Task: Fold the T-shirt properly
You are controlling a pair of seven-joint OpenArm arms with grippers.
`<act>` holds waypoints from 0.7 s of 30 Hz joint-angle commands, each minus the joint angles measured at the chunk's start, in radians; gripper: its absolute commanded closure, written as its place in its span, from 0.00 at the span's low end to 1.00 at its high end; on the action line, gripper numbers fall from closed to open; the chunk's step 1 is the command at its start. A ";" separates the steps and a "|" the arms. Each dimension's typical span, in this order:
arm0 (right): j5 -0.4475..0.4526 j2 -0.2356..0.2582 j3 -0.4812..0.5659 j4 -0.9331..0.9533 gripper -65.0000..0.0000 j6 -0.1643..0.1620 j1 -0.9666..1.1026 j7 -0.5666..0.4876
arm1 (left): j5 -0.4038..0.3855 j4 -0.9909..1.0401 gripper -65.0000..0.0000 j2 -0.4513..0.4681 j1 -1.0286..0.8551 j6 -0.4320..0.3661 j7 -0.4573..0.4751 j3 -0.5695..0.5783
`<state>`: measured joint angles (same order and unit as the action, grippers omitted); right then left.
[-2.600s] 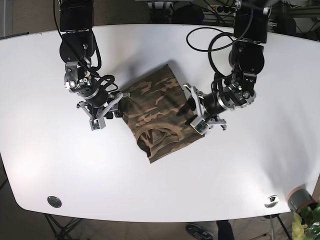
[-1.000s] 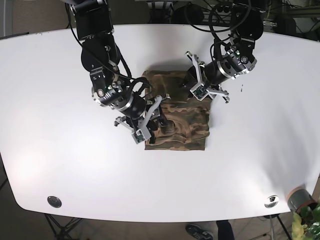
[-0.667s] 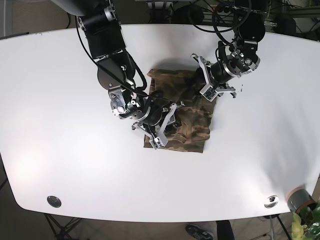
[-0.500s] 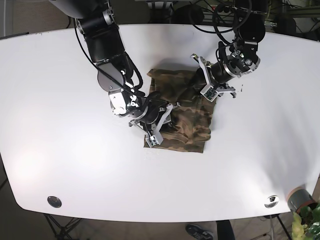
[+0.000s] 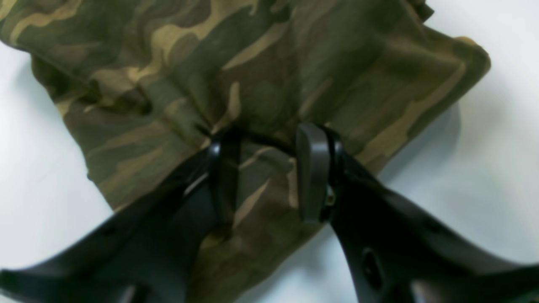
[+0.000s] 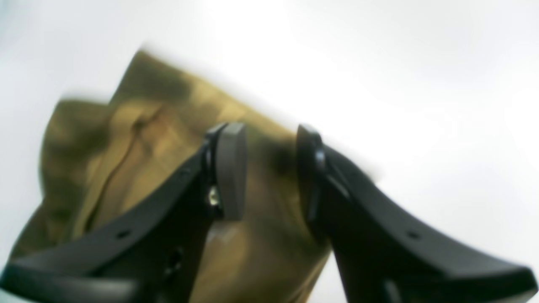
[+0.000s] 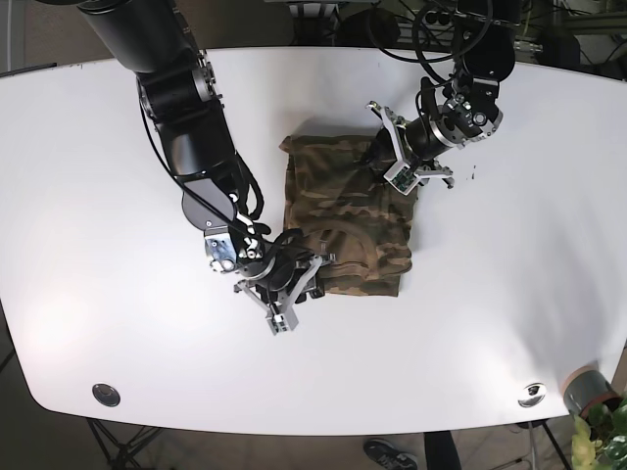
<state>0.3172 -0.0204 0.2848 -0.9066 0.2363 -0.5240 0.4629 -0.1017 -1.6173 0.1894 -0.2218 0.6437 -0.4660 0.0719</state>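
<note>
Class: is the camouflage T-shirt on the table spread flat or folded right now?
Folded: the T-shirt lies as a compact, wrinkled rectangle with no sleeves spread out.

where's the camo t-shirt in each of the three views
Left wrist: the folded camouflage cotton T-shirt fills the upper frame, reaching between the left hand.
Right wrist: blurred, centre-left, behind the right hand.
Base: table centre.
Shared landmark: the white table.

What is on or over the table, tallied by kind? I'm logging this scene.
Shirts: 1, the camouflage shirt
Robot hands: 2, the left hand and the right hand
Total: 3, on the white table
</note>
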 commanded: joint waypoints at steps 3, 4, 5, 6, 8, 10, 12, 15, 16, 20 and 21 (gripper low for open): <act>0.023 -0.006 -0.002 -0.021 0.71 0.010 -0.064 -0.023 | 0.015 -0.008 0.68 0.003 -0.003 0.011 -0.037 -0.001; 0.023 -0.006 -0.002 -0.032 0.71 0.010 -0.069 -0.022 | 0.015 -0.013 0.68 0.003 -0.003 0.011 -0.037 -0.001; 0.024 -0.006 -0.003 -0.061 0.71 0.008 -0.066 -0.013 | 0.015 -0.022 0.68 0.003 -0.001 0.011 -0.037 -0.001; 0.024 0.000 -0.005 -0.092 0.71 0.007 -0.061 0.006 | 0.015 -0.033 0.68 0.003 -0.001 0.011 -0.037 -0.002; 0.024 0.015 -0.026 -0.173 0.71 0.005 -0.037 0.063 | 0.015 -0.062 0.68 0.003 0.012 0.009 -0.040 -0.002; 0.024 0.015 -0.080 -0.254 0.71 0.008 -0.005 0.107 | 0.015 -0.093 0.68 0.002 0.026 0.009 -0.043 -0.002; 0.024 0.014 -0.128 -0.320 0.71 0.010 0.026 0.136 | 0.015 -0.114 0.68 0.002 0.043 0.009 -0.043 0.003; 0.024 0.014 -0.174 -0.432 0.71 0.010 0.074 0.198 | 0.015 -0.142 0.67 0.002 0.069 0.008 -0.066 0.003; 0.024 0.014 -0.183 -0.454 0.71 0.010 0.083 0.207 | 0.015 -0.146 0.67 0.000 0.081 0.008 -0.078 0.003; 0.024 0.018 -0.250 -0.552 0.71 0.010 0.133 0.253 | 0.023 -0.151 0.67 -0.055 0.137 -0.055 -0.139 0.006; 0.024 0.018 -0.272 -0.578 0.71 0.010 0.152 0.265 | 0.023 -0.151 0.67 -0.064 0.146 -0.078 -0.149 0.006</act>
<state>0.3286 -0.0044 0.0391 -1.4269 0.2428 -0.3561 0.7444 -0.0650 -1.7470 0.1379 -0.0940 0.5835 -0.6247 0.0761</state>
